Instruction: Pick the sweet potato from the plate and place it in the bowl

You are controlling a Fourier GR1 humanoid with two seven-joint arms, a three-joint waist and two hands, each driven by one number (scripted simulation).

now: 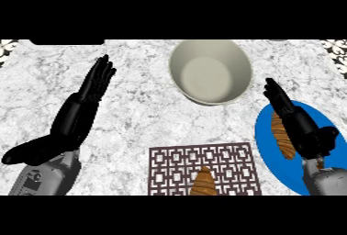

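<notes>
Marble counter [136,124], right hand [298,121] open beside sweet potato [282,136]

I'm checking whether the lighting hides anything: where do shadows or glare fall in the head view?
Head view: light is even, no glare on the marble counter; the bowl is softly shaded inside; the right robot hand, not shadow, covers part of the sweet potato on the blue plate.

The counter [142,124] looks like polished grey-veined marble; the bowl [210,71] is smooth, matt cream ceramic; the plate [267,137] is glossy blue; the mat [202,158] is a brown openwork lattice; both hands are matt black.
</notes>
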